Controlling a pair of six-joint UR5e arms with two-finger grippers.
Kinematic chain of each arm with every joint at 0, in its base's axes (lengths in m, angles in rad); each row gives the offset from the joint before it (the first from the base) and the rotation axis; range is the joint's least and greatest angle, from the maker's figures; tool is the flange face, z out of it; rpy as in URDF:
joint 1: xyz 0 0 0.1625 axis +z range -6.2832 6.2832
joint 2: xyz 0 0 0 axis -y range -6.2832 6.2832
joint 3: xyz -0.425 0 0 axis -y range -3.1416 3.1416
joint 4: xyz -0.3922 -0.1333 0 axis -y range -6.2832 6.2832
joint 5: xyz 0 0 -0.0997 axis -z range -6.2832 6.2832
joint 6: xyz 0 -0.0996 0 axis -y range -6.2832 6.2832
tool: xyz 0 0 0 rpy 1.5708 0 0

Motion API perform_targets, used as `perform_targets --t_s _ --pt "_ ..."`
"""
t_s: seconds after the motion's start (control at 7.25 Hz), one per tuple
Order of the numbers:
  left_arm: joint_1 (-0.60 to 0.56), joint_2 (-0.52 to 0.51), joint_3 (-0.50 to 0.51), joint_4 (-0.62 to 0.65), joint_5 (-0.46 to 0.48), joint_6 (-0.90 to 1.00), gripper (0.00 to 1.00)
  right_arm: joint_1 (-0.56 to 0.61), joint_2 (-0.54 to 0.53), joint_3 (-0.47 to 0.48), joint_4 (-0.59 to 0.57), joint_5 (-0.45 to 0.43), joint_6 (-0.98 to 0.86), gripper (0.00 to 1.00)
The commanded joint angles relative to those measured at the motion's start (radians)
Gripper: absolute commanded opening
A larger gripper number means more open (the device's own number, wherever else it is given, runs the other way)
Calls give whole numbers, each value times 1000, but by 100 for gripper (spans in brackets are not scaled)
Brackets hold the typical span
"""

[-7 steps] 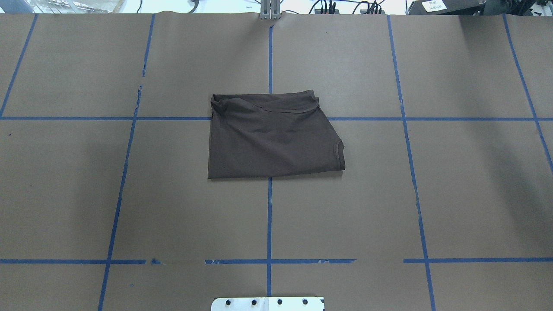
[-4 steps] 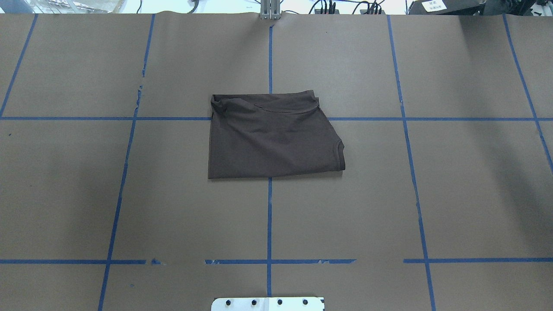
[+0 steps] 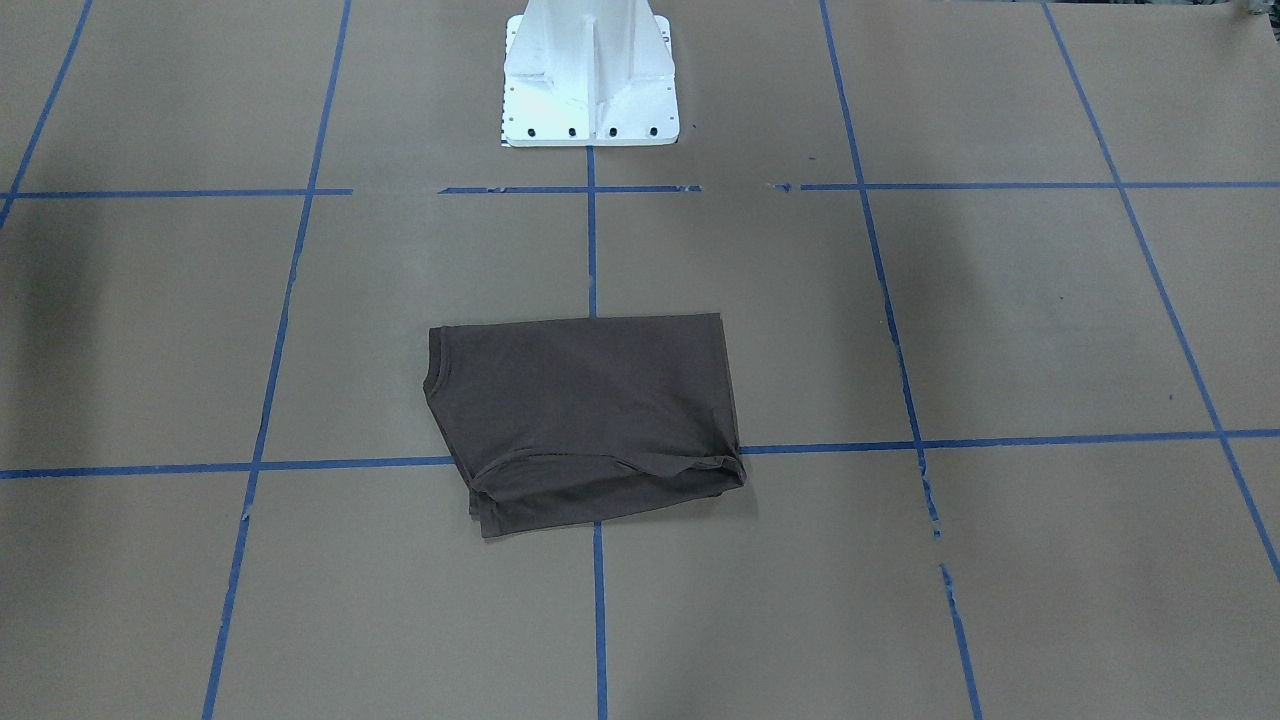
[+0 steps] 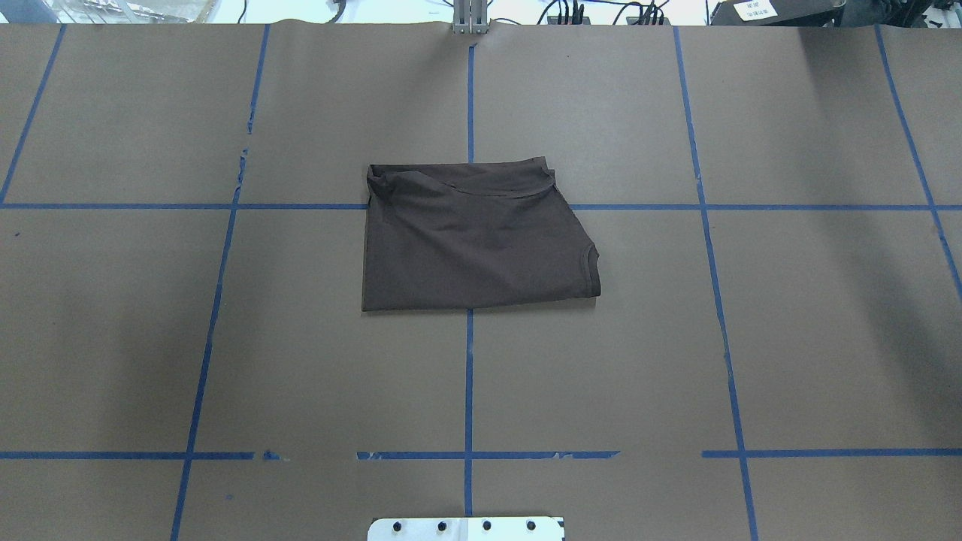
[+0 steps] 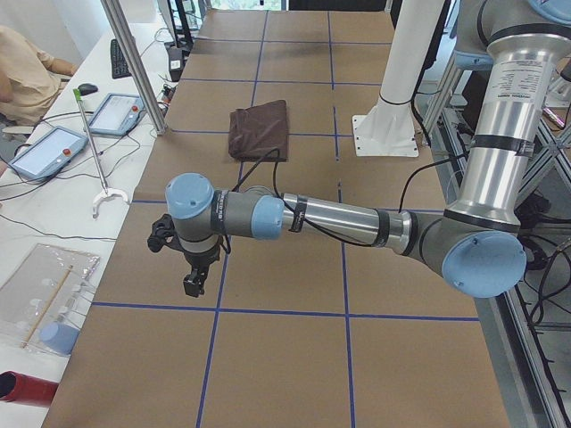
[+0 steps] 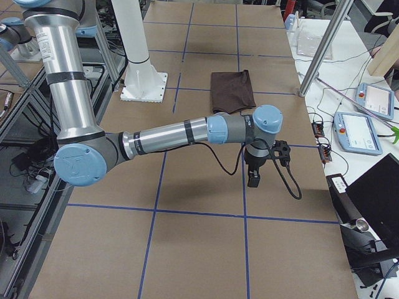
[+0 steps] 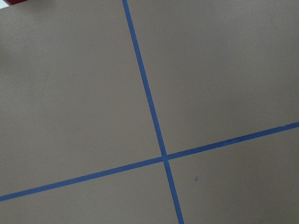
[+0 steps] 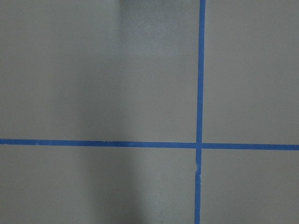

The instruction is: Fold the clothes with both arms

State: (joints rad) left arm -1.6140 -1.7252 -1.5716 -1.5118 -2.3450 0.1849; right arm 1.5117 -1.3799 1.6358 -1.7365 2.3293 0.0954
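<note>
Claws hang over the desk's (image 4: pixel 789 338) two ends, my left claw (image 5: pixel 192 283) at the left end, my right claw (image 6: pixel 254 177) at the right; whether either is wide or narrow I cannot tell. The shirt (image 4: pixel 470 240) lies inward from both at the desk's middle, long axis end to end, neither claw plainly nearer. It looks folded, dark brown, one sleeve hem (image 4: pixel 594 272) jutting toward my right.

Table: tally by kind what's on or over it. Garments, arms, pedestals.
T-shirt: 1
Robot arms: 2, the left arm and the right arm
White pedestal: 1
Total: 4
</note>
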Motion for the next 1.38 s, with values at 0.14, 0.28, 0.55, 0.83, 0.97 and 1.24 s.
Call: perform_targets --t_s 0.14,0.28,0.55,0.83,0.97,1.24 --pt "13 18 -22 12 -7 2 100 -4 -7 -25 5 27 4 100" --pt "13 15 -24 9 -7 2 100 -5 -7 -28 6 25 -2 100" --pt "19 15 -34 2 -5 5 100 -5 -7 -27 5 31 1 100" --pt "29 15 -34 -18 -2 4 100 -10 -5 -27 6 21 6 100" --pt "31 16 -31 -19 1 4 100 -16 -7 -33 6 24 4 100" --pt "31 15 -69 -15 -7 1 100 -16 7 -17 8 30 1 100"
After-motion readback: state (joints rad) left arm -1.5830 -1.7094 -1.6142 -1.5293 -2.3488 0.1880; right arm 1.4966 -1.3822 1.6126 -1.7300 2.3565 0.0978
